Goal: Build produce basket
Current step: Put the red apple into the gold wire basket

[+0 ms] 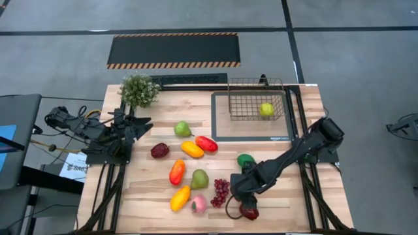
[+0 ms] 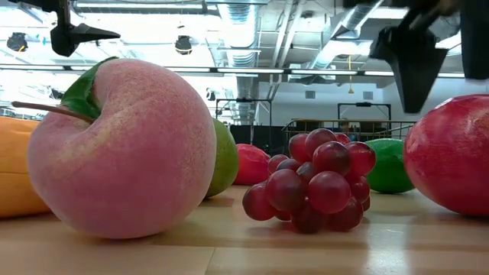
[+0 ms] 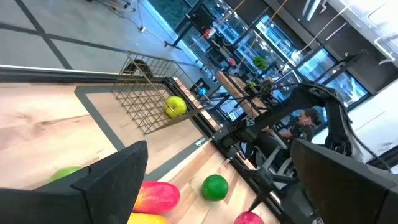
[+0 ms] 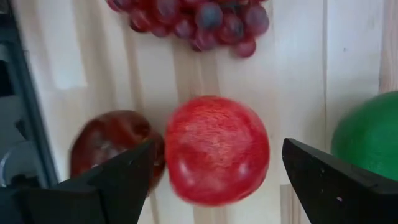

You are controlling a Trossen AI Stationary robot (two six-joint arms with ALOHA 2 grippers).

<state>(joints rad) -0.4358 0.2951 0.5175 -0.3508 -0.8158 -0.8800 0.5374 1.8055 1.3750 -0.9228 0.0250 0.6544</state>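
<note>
Table (image 1: 147,219): pale wood planks filling the lower middle of the high view, with a grey-framed mat (image 1: 222,134) at its upper right.
Basket (image 1: 255,98): dark wire mesh, standing on the mat at upper centre-right; one yellow-green fruit (image 1: 266,109) lies in it, so the job looks barely begun.
Produce: the rest is scattered over the centre and lower centre of the high view, among it a green pear (image 1: 183,128), a pink peach (image 1: 198,204) and purple grapes (image 1: 221,191).
Left gripper (image 1: 137,124): parked at the left edge beside the potted plant (image 1: 138,90); fingers spread, nothing between them.
Right gripper (image 4: 211,180): low over the bottom centre-right of the high view, claw gaping wide and empty, its two fingers flanking the red apple (image 4: 216,149) without touching.
Red apple: a dark red piece (image 4: 112,143) touches one side of it.
Handling: it seems a light, rigid, smooth toy that could roll or squirt out of a pinch.
Hold: best across its widest middle, with the finger on the dark piece's side slipped between the two.
</note>
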